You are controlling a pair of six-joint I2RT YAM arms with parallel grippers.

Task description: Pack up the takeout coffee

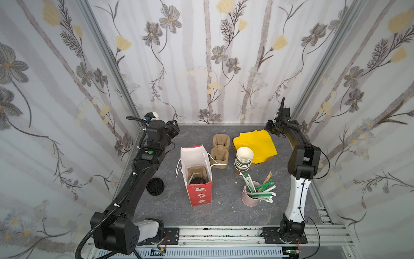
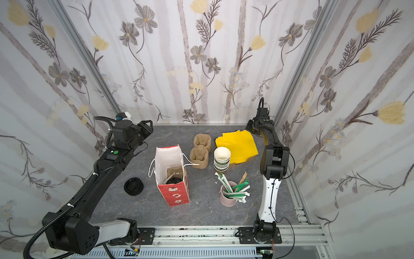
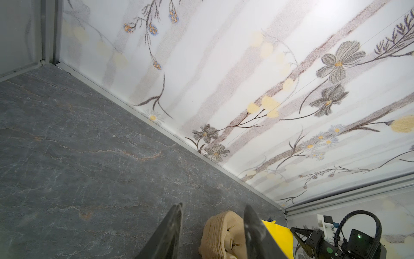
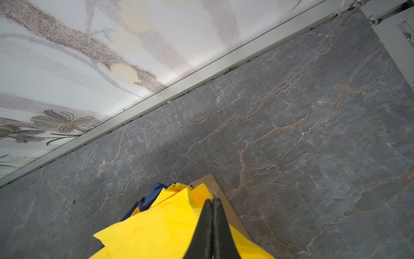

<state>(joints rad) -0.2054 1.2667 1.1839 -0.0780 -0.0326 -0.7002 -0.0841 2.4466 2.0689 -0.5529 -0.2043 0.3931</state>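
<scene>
One coffee [image 1: 197, 180] is in play, and it sits upright in a carrier [image 1: 197, 170] at the bottom of the open bag [image 1: 199, 195]. Only its black lid shows in both top views. A pale stick, probably a wrapped straw, leans beside it.

Judged from this, the packing step looks finished or nearly so. The bag stands between the two end effectors, nearer the front of the counter [image 1: 224, 213] than either and well apart from both.

The left end effector [image 3: 213, 207] hangs at the rear with its fingers moderately apart and nothing between them. The carrier stack [image 1: 220, 149] lies just ahead of it. The right end effector [image 4: 212, 200] has its fingers pressed together, empty, and hovers right over a corner of the yellow sheets [image 1: 255, 143].

If anything remains, the next move would call for a reach forward and inward to the bag's rim or handles, taking care not to tip the tall, light bag.

Counts:
- One bag.
- One lidded coffee.
- One carrier inside the bag.
- One stack of spare carriers, number hidden.
- About six lidless cups [image 1: 244, 153], nested.
- One short stack of lids [image 1: 155, 186], beside the left arm.
- One pink cup [image 1: 248, 199] holding a bunch of straws [image 1: 262, 190], too tangled to count.
- Several yellow sheets.
</scene>
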